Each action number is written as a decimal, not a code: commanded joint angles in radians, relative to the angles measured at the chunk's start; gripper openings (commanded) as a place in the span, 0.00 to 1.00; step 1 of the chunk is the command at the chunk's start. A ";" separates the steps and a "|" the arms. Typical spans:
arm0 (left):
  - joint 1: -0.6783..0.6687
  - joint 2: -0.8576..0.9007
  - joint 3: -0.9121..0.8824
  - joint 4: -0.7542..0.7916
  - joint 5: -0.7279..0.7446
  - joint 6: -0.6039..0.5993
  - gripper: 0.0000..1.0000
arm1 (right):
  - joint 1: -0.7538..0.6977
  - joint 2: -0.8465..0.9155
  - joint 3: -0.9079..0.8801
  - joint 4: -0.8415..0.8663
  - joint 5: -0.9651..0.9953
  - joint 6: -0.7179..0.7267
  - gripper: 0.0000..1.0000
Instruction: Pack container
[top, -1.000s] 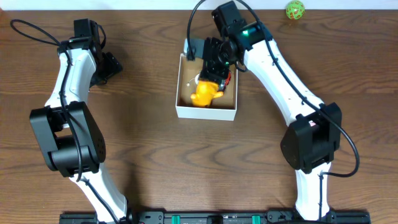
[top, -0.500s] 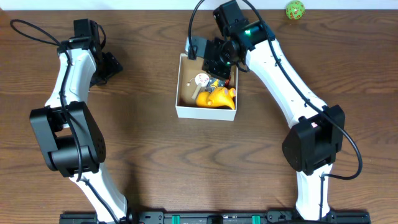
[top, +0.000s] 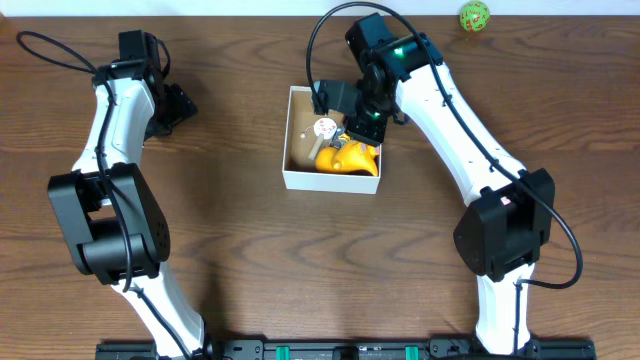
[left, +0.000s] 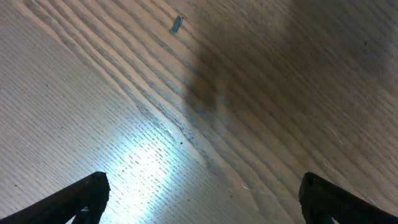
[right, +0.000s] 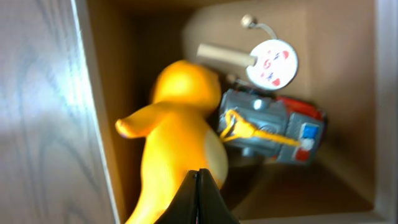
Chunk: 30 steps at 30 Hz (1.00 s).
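Observation:
The container (top: 330, 182), a shallow white box with a brown inside, sits at the table's far middle. A yellow duck (top: 347, 158), a round white disc toy on a wooden stick (top: 325, 127) and a grey and red toy car (right: 273, 124) lie in it. My right gripper (top: 366, 124) hovers over the box's far right part, shut, with nothing between its fingers. In the right wrist view its closed tips (right: 199, 179) hang just above the duck (right: 177, 137), beside the container's wall (right: 99, 74). My left gripper (top: 180, 106) stands open over bare wood at the far left (left: 202, 199).
A green lattice ball (top: 474, 16) rests at the far right edge of the table. The wooden tabletop (top: 230, 250) stretches between the two arm bases.
My right gripper has closed on nothing and drawn back toward the box's near right. The duck has shifted right and now lies free in the box. The left arm has not moved.

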 joint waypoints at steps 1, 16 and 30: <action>0.003 0.002 -0.007 -0.003 -0.012 -0.002 0.98 | -0.003 -0.030 0.017 -0.019 0.002 -0.014 0.01; 0.003 0.002 -0.007 -0.003 -0.012 -0.002 0.98 | -0.009 -0.031 0.017 -0.092 -0.001 0.001 0.65; 0.003 0.002 -0.007 -0.003 -0.012 -0.002 0.98 | -0.015 -0.028 0.011 -0.120 -0.093 -0.003 0.58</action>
